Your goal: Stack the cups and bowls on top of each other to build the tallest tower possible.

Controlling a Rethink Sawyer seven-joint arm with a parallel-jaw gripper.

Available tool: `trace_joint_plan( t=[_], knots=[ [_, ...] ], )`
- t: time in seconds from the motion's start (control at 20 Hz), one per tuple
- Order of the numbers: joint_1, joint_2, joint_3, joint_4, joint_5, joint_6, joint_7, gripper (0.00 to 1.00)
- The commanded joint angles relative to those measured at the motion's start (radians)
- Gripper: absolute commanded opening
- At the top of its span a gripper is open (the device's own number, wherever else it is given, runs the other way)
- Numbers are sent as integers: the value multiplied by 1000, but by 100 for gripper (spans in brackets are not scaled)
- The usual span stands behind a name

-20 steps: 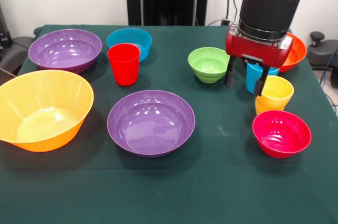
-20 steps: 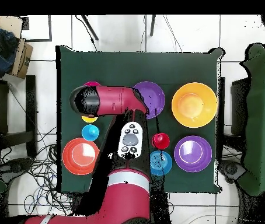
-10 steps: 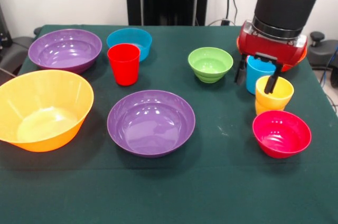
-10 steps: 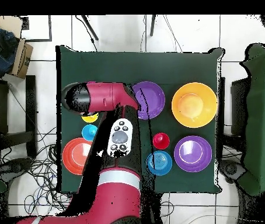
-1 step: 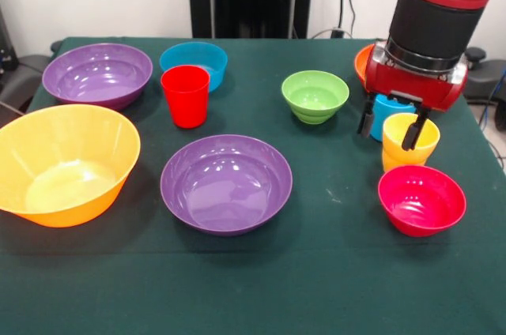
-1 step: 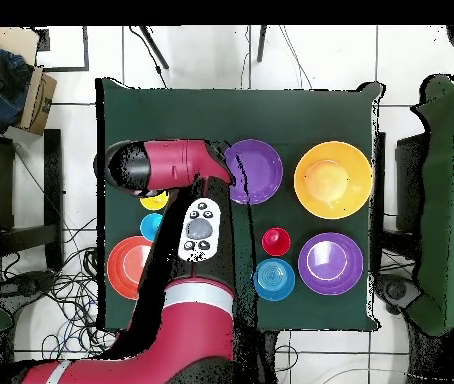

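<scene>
I see a dark green tablecloth point(image 5: 316, 287) over white floor tiles point(image 6: 421, 50). Gripper point(image 5: 389, 126) open, holding nothing, hovering above the yellow cup's point(image 5: 409, 144) far rim at frame right; bowls spread across the cloth.

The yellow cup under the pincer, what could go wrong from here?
1. The open pincer is still above the yellow cup's rim; coming down unevenly could tip it rather than grip it.
2. The light blue cup stands right behind, so a finger may knock it.
3. The magenta bowl sits close in front; a tipped cup could roll into it.
</scene>
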Motion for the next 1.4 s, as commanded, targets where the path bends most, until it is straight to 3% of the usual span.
trace_joint_plan(
  t=[0.05,0.8,1.4],
  knots=[
    [3,74,68,-15,-69,55,-39,100],
    [34,102,38,-35,-79,60,-25,100],
    [63,156,32,-116,-49,91,1,100]
  ],
)
